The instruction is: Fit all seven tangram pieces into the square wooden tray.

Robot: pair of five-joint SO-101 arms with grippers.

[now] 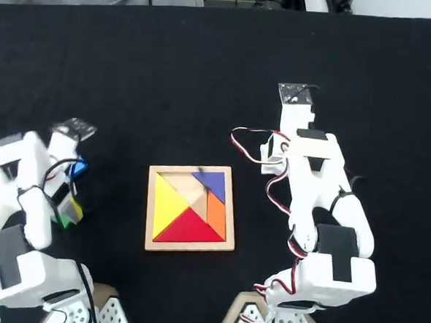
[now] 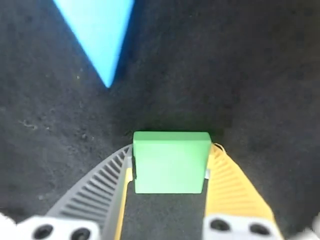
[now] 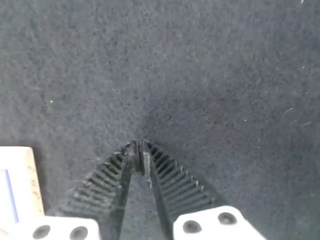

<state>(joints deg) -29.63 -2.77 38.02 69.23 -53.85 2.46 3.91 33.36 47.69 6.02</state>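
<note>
The square wooden tray [image 1: 151, 205] lies mid-table. It holds a yellow triangle [image 1: 167, 206], a red triangle [image 1: 189, 227], an orange piece [image 1: 217, 214] and a dark blue triangle [image 1: 213, 182]. Bare wood [image 1: 188, 189] shows near its far side. At the left, my left gripper [image 2: 172, 150] is shut on a green square [image 2: 171, 161] [image 1: 65, 219] down at the mat. A light blue triangle [image 2: 100, 30] [image 1: 78, 169] lies on the mat just beyond the square. My right gripper [image 3: 137, 147] is shut on nothing, low over the mat to the right of the tray, with the tray's corner [image 3: 17, 180] beside it.
Black cloth covers the table. The right arm [image 1: 313, 175] stands right of the tray with a looped cable [image 1: 246, 145] beside it. The left arm [image 1: 16, 193] crowds the near left corner. The far half of the cloth is open room.
</note>
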